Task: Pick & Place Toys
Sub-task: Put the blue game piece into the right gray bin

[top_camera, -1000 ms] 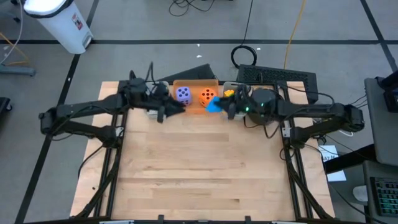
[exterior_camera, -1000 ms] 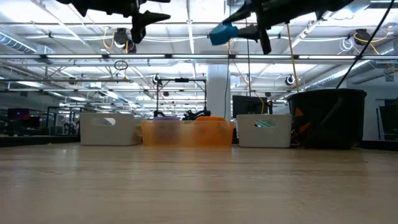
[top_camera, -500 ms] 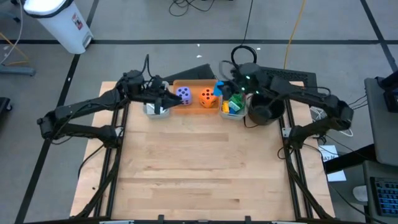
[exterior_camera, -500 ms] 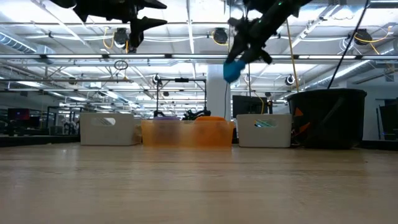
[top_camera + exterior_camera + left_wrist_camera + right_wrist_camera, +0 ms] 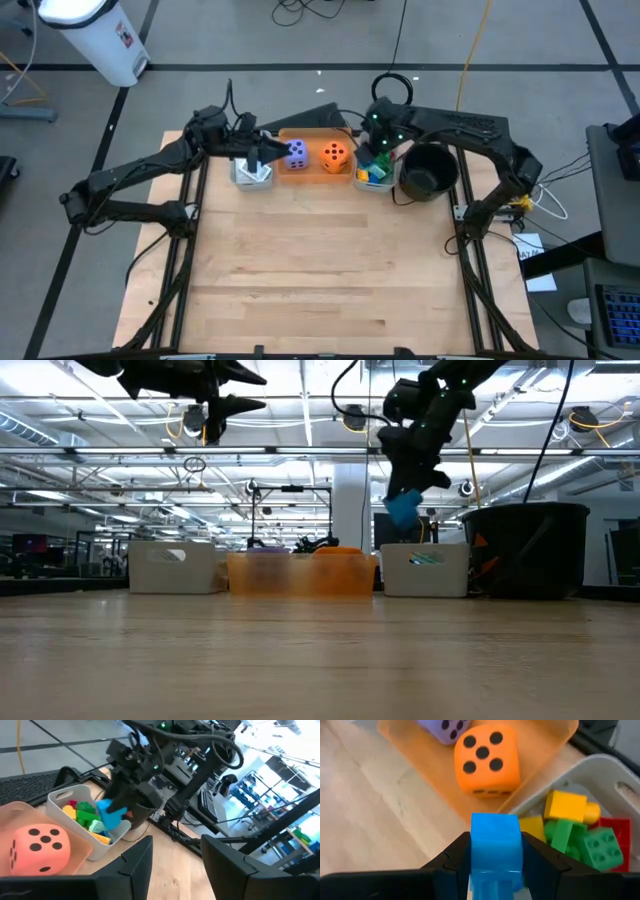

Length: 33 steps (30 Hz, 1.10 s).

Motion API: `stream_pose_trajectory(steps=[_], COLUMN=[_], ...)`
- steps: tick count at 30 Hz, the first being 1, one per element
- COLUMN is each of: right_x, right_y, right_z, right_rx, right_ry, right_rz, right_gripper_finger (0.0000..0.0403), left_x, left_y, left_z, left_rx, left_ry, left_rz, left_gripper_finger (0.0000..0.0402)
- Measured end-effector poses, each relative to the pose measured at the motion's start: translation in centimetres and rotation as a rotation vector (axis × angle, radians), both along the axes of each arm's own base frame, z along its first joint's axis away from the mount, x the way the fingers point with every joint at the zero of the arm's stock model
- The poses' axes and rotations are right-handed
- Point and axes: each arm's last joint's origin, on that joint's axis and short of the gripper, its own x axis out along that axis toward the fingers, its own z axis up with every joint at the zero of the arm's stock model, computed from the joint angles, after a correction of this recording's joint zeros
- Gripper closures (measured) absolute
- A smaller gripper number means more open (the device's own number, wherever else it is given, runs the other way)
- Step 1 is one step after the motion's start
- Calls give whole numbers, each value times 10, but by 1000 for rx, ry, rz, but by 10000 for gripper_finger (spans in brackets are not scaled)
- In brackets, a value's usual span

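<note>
I see the blue brick clamped between the fingers of my right claw, hanging above the grey bin that holds yellow, green and red bricks at the far edge of the bench. Just beside it, the orange bin holds the orange die and the purple die. My left claw hovers over the other grey bin; it grips nothing.
</note>
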Motion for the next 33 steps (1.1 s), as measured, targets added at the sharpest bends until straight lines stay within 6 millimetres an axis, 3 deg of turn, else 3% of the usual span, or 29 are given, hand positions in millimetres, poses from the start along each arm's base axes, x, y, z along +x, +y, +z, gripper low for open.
stream_pose_trajectory(steps=[8, 19, 25, 33], right_x=[-17, -15, -15, -6], right_y=[12, 26, 24, 22], right_z=[1, -29, -30, -47], right_rx=[43, -16, -39, -30], right_ry=[146, 281, 295, 355], right_rz=[54, 40, 27, 38], right_gripper_finger=[277, 277, 277, 277], left_x=[-2, -2, -2, -2], left_y=[3, 2, 2, 1], left_z=[0, -2, -5, -6], left_rx=[15, -11, -32, -39], left_ry=[2, 22, 49, 57], left_rz=[32, 18, 16, 7], left_gripper_finger=[229, 229, 229, 229])
